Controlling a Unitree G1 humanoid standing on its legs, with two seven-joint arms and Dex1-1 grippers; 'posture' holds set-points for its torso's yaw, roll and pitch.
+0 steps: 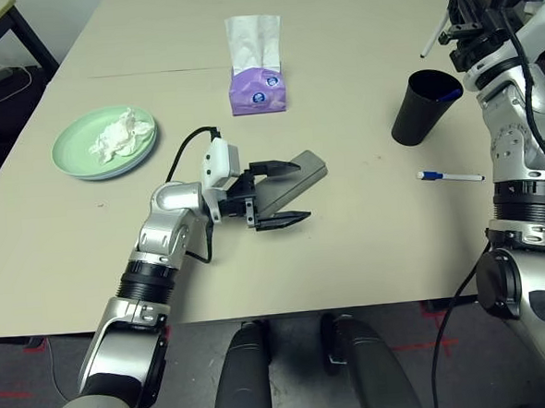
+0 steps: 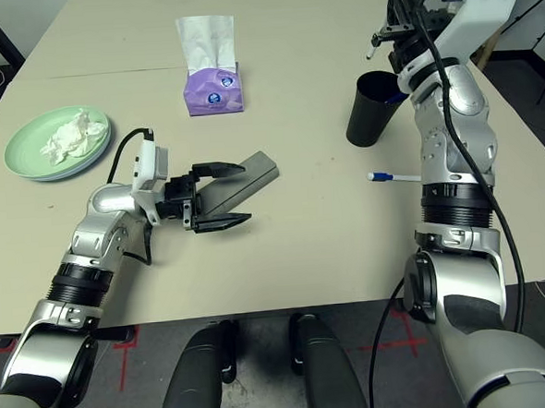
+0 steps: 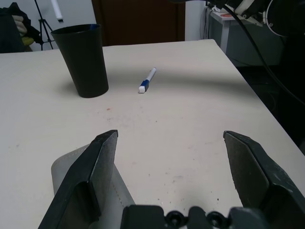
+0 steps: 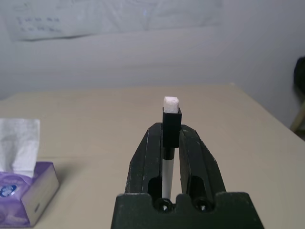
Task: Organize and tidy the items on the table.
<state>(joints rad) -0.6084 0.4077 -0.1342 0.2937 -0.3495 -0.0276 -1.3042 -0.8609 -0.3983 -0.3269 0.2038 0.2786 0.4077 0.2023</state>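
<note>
Right gripper (image 4: 170,143) is clamped on a pen (image 4: 170,125), raised above the black cup (image 1: 423,105), likely to drop it in. Another pen (image 1: 449,176) lies on the table (image 1: 368,254) nr the cup. Left gripper (image 1: 279,194) is spread wide w/ one finger over the grey glasses case (image 1: 294,177). Tissue (image 1: 118,137) sits on green plate (image 1: 70,147).

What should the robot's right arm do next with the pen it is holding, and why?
Probably lower it into the tall black plastic cup. The right pincer is shut on a white pen with a black collar, raised above and just beyond the cup, whose mouth is open, with something blue already inside.
</note>
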